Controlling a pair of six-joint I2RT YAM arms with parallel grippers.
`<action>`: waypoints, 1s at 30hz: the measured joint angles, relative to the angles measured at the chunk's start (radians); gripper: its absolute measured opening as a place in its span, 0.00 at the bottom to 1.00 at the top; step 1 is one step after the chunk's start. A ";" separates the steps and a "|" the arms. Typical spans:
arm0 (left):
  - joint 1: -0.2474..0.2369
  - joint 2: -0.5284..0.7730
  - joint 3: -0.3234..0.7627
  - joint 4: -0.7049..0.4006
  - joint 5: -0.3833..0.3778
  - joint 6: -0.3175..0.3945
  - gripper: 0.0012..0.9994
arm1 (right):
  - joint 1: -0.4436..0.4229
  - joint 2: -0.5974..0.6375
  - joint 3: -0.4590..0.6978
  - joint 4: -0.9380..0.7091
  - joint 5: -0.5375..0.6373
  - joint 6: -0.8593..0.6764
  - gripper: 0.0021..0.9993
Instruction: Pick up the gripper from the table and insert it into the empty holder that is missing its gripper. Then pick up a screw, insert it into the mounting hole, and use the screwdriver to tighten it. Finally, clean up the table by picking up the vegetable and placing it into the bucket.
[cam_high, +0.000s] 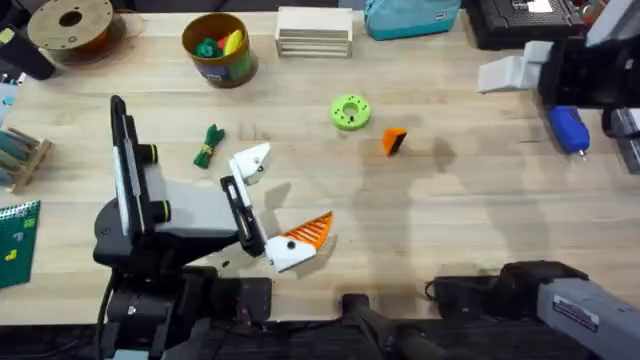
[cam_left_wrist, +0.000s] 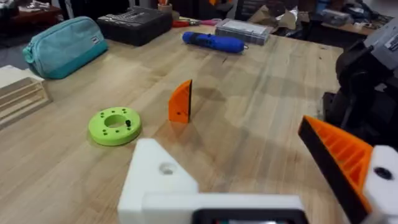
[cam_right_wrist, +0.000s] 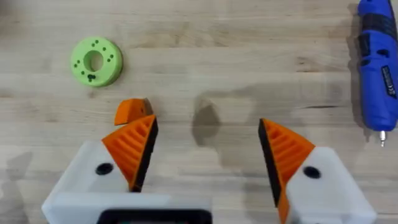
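Observation:
The orange fin-shaped piece (cam_high: 394, 141) (cam_left_wrist: 181, 101) (cam_right_wrist: 132, 109) stands on the table right of the middle. My left gripper (cam_high: 295, 188) (cam_left_wrist: 230, 143) is open low over the table, aimed at it from the near left. One jaw tip is the bare white holder (cam_high: 251, 161) (cam_left_wrist: 160, 180); the other carries an orange pad (cam_high: 312, 230) (cam_left_wrist: 342, 155). My right gripper (cam_right_wrist: 208, 162) hangs open and empty above the table, between the orange piece and the blue screwdriver (cam_high: 568, 128) (cam_right_wrist: 377, 62). The dark-green vegetable (cam_high: 208, 146) lies left of the holder. The yellow-orange bucket (cam_high: 222, 66) stands at the back.
A lime-green disc (cam_high: 349, 112) (cam_left_wrist: 115, 126) (cam_right_wrist: 96, 60) with a small dark screw in it lies behind the orange piece. Along the back edge stand a filament spool (cam_high: 70, 25), a wooden stack (cam_high: 314, 30), a teal pouch (cam_high: 410, 15) and a black case (cam_high: 520, 20).

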 joint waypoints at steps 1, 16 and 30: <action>0.000 0.000 0.000 0.000 0.000 0.000 0.99 | 0.000 0.000 0.000 -0.001 -0.002 0.003 0.94; 0.000 0.000 0.000 0.000 0.002 0.000 0.99 | 0.288 0.124 0.000 -0.020 -0.051 0.079 0.94; 0.000 0.000 0.000 0.000 0.002 0.000 0.99 | 0.496 0.429 0.000 0.113 0.031 0.078 0.94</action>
